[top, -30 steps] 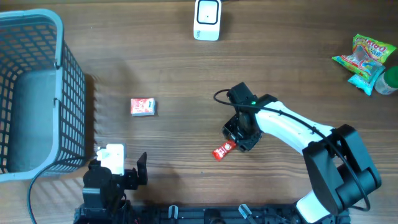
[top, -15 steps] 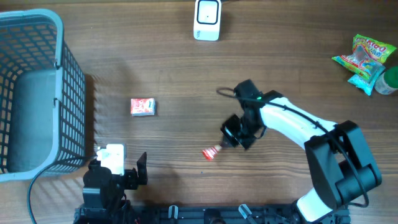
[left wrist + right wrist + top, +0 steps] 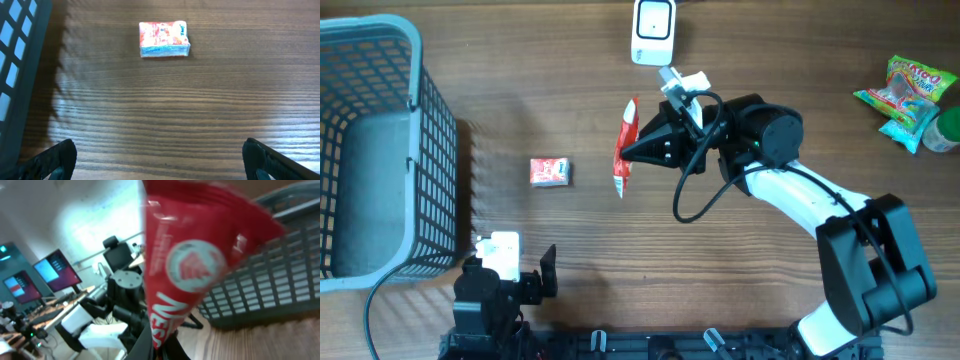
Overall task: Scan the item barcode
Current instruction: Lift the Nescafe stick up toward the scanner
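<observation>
The right tool (image 3: 640,150) was clamped shut on a red sachet (image 3: 624,145). It held the sachet up off the counter (image 3: 800,90), just above the middle of the overhead frame, long side running up and down, below the white scanner (image 3: 653,30) at the top edge. The left tool (image 3: 510,275) sat at the lower left, jaws wide apart and empty. A small red-and-white packet (image 3: 549,171) lay left of the sachet, near a grey basket (image 3: 415,60).
</observation>
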Motion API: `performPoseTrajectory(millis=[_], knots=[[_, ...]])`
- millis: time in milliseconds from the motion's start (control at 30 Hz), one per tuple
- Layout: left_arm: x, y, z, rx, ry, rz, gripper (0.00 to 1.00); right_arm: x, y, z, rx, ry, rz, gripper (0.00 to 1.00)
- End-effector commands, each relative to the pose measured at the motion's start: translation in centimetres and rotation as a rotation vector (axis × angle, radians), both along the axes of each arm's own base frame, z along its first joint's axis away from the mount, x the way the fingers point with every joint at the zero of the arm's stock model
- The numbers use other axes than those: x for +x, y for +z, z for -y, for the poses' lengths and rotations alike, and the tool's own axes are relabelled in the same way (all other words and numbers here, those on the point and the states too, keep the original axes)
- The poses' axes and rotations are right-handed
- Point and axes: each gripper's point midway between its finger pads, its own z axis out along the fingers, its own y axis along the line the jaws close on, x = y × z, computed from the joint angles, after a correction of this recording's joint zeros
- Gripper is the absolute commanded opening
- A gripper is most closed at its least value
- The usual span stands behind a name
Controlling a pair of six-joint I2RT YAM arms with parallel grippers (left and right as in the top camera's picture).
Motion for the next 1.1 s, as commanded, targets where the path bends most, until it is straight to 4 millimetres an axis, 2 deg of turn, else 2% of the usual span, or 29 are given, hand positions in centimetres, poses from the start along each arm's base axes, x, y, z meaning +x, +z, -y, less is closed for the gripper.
performPoseTrajectory(millis=[0,167,300,367,467,500,567,600,633,667,700,733,800,900,967,1000,1033,1067], knots=[[0.0,0.0,0.0,0.013,-0.009,0.002,1.0,-1.6,-0.3,-0.2,0.038,0.045,0.174,0.04],[0.0,0.0,0.0,0.013,-0.009,0.002,1.0,-2.8,-0.3,-1.1,0.088,0.076,0.285,0.04],[0.0,0.0,0.0,0.013,-0.009,0.002,1.0,-2.7,-0.4,-1.2,0.075,0.077,0.257,0.04],[0.0,0.0,0.0,0.013,-0.009,0.002,1.0,-2.2,-0.5,-1.4,0.047,0.068,0.166,0.04],[0.0,0.0,0.0,0.013,-0.009,0.002,1.0,0.0,-2.2,-2.6,-0.074,0.029,-0.171,0.04],[0.0,0.0,0.0,0.013,-0.009,0.002,1.0,1.2,-3.6,-3.1,-0.125,-0.01,-0.304,0.04],[0.0,0.0,0.0,0.013,-0.009,0.002,1.0,4.1,-7.9,-3.9,-0.236,-0.167,-0.524,0.04],[0.0,0.0,0.0,0.013,-0.009,0.002,1.0,6.0,-11.7,-3.8,-0.339,-0.326,-0.647,0.04],[0.0,0.0,0.0,0.013,-0.009,0.002,1.0,7.3,-14.5,-3.1,-0.419,-0.459,-0.7,0.04],[0.0,0.0,0.0,0.013,-0.009,0.002,1.0,8.4,-16.5,-2.4,-0.477,-0.57,-0.718,0.04],[0.0,0.0,0.0,0.013,-0.009,0.002,1.0,9.7,-18.1,-1.4,-0.52,-0.688,-0.71,0.04],[0.0,0.0,0.0,0.013,-0.009,0.002,1.0,10.5,-18.4,-1.0,-0.526,-0.739,-0.685,0.04],[0.0,0.0,0.0,0.013,-0.009,0.002,1.0,12.9,-18.0,0.2,-0.522,-0.859,-0.629,0.04],[0.0,0.0,0.0,0.013,-0.009,0.002,1.0,17.0,-16.1,2.2,-0.527,-1.046,-0.526,0.04],[0.0,0.0,0.0,0.013,-0.009,0.002,1.0,20.4,-14.2,4.4,-0.581,-1.223,-0.411,0.04],[0.0,0.0,0.0,0.013,-0.009,0.002,1.0,22.0,-12.6,5.1,-0.593,-1.294,-0.338,0.04],[0.0,0.0,0.0,0.013,-0.009,0.002,1.0,24.2,-10.9,5.5,-0.59,-1.358,-0.261,0.04],[0.0,0.0,0.0,0.013,-0.009,0.002,1.0,25.4,-10.2,5.7,-0.584,-1.389,-0.239,0.04]])
